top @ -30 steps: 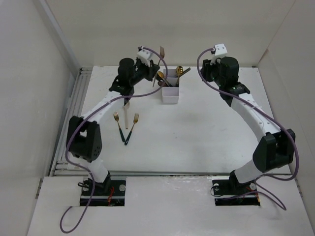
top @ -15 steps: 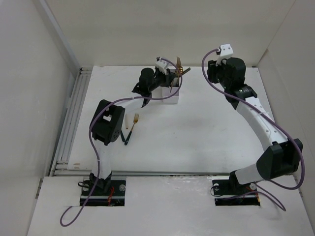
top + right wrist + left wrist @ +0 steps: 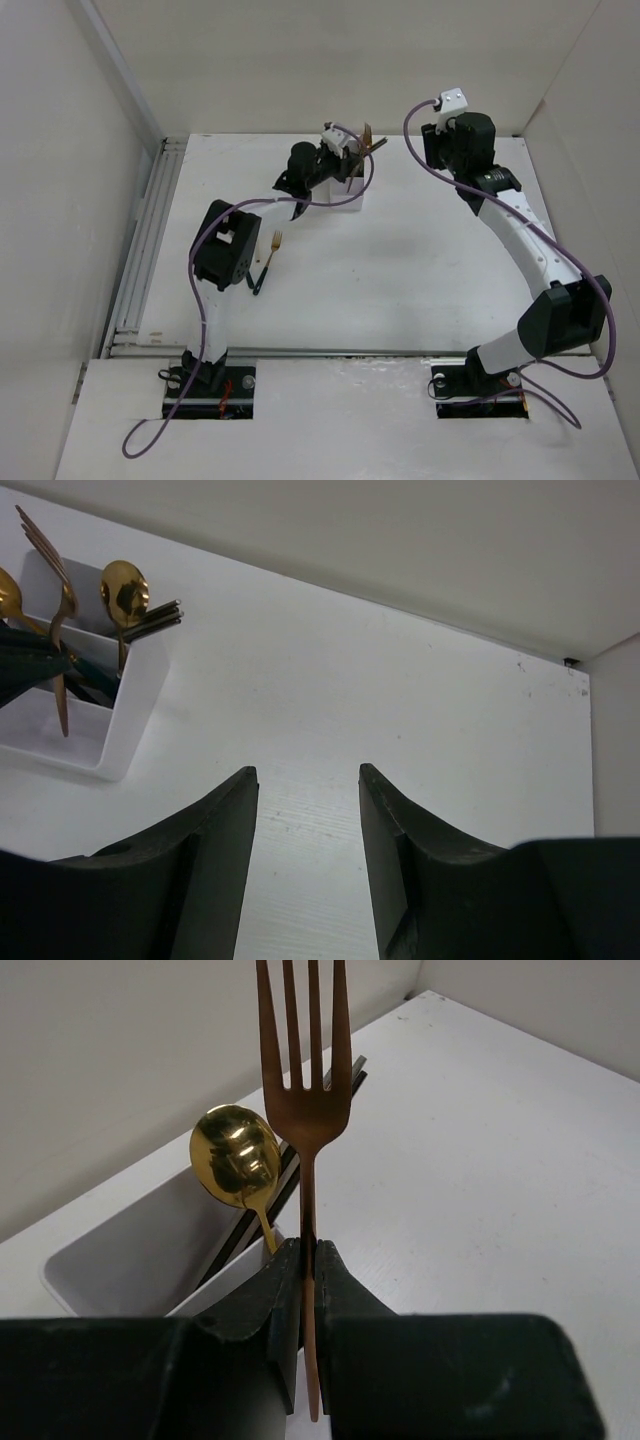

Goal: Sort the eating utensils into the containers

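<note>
My left gripper (image 3: 309, 1245) is shut on the thin handle of a copper-gold fork (image 3: 305, 1090), tines up, right at the white divided box (image 3: 120, 1250). A gold spoon (image 3: 237, 1160) and dark chopsticks (image 3: 290, 1165) lean in the box behind it. In the top view the left gripper (image 3: 350, 163) is over the box (image 3: 347, 197) at the back of the table. The right wrist view shows the box (image 3: 130, 715), the held fork (image 3: 60, 610) and the spoon (image 3: 125, 585). My right gripper (image 3: 305, 775) is open and empty, right of the box.
One gold-headed fork with a dark handle (image 3: 268, 262) lies on the table left of centre, beside the left arm's elbow (image 3: 225, 255). The elbow hides part of the table there. White walls close in the back and both sides.
The left arm has moved a little right with the fork and lowered it at the box. Its elbow now covers where another fork and a pale piece lay.
</note>
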You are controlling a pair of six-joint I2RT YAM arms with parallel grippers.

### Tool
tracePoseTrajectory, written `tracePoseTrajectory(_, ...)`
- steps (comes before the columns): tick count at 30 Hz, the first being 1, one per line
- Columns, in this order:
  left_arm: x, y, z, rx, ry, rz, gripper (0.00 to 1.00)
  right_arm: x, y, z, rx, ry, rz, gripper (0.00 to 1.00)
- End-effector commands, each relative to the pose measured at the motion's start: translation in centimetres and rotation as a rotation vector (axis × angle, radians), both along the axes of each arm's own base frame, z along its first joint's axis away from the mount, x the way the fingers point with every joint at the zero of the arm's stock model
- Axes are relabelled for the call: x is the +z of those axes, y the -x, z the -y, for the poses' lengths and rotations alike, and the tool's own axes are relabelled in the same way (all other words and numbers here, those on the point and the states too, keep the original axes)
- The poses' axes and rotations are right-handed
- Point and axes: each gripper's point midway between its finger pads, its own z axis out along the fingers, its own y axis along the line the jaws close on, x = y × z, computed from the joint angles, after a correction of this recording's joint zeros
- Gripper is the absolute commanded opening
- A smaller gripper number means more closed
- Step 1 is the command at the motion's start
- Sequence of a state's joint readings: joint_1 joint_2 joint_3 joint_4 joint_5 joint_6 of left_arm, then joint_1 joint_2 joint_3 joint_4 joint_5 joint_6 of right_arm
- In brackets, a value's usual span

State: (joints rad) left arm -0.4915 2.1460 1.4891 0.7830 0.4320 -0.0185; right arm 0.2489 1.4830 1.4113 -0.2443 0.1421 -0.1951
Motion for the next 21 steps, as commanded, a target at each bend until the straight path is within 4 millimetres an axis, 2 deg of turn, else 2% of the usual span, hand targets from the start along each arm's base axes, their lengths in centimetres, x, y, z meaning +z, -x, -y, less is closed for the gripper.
tracePoseTrajectory(1,1.3,0.2,0.7,-0.036,0.002,0.072,0.02,2.0,-0.2,0.5,-0.014,0.017,0.043,0.5)
tracePoseTrajectory(2,1.0,0.6,1.1,-0.046,-0.005,0.06,0.03,2.5,0.0,0.6,-0.01,0.026,0.055,0.5)
tracePoseTrajectory(3,0.4,0.5,1.2,-0.046,-0.015,0.059,0.05,2.1,0.0,0.8,-0.016,0.039,0.047,0.5)
tracePoseTrajectory(6,-0.1,0.6,1.1,-0.057,-0.045,0.067,0.17,2.6,0.2,1.0,-0.022,0.05,0.059,0.5)
tracePoseTrajectory(7,-0.5,0.8,1.2,-0.067,-0.052,0.052,0.21,2.2,0.3,1.3,-0.03,0.064,0.051,0.5)
tracePoseTrajectory(8,-0.7,0.8,1.2,-0.067,-0.062,0.051,0.31,2.2,0.3,1.3,-0.03,0.064,0.051,0.5)
tracePoseTrajectory(10,-1.4,1.3,1.5,-0.077,-0.072,0.032,0.38,2.6,0.5,1.3,-0.03,0.061,0.06,0.5)
tracePoseTrajectory(11,-0.8,1.4,1.5,-0.077,-0.068,0.04,0.42,2.2,0.5,1.3,-0.03,0.064,0.051,0.5)
tracePoseTrajectory(13,-0.5,1.6,1.4,-0.077,-0.066,0.043,0.49,2.5,0.7,1.2,-0.021,0.059,0.06,0.5)
tracePoseTrajectory(14,0.6,1.7,1.3,-0.076,-0.058,0.059,0.51,2.5,0.9,1.1,-0.012,0.056,0.059,0.5)
tracePoseTrajectory(19,4.1,2.1,0.7,-0.051,-0.037,0.1,0.55,2.6,1.1,0.5,0.019,0.036,0.065,0.5)
tracePoseTrajectory(21,6.4,2.2,0.4,-0.037,-0.013,0.121,0.55,2.3,1.1,-0.1,0.044,0.017,0.064,0.5)
